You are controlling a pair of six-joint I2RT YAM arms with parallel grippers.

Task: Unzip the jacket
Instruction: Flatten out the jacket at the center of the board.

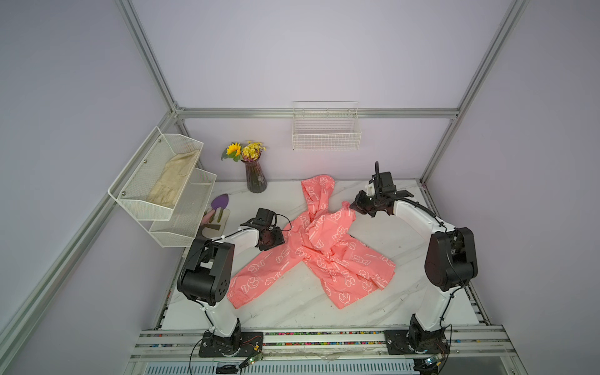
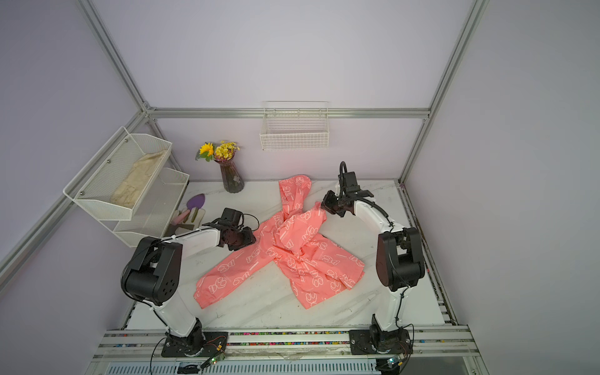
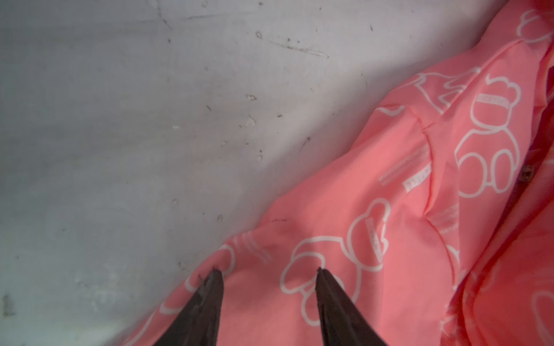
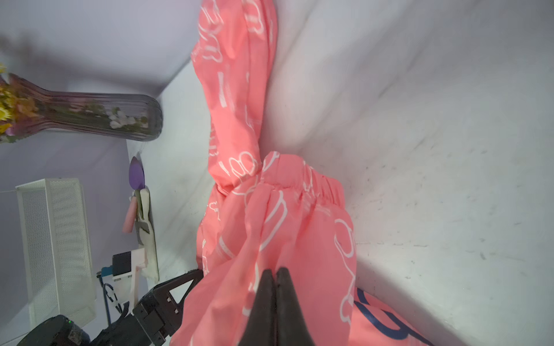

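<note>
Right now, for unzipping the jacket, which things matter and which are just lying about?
In the job: jacket; right gripper, shut on its sleeve; left gripper, open over it.
Lying about: flower vase; wire basket; mesh shelf with beige cloth; purple trowel.

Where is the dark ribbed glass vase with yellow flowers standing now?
In a top view the vase stands at the table's back edge, between the white mesh shelf and the coral-pink jacket's hood.
</note>
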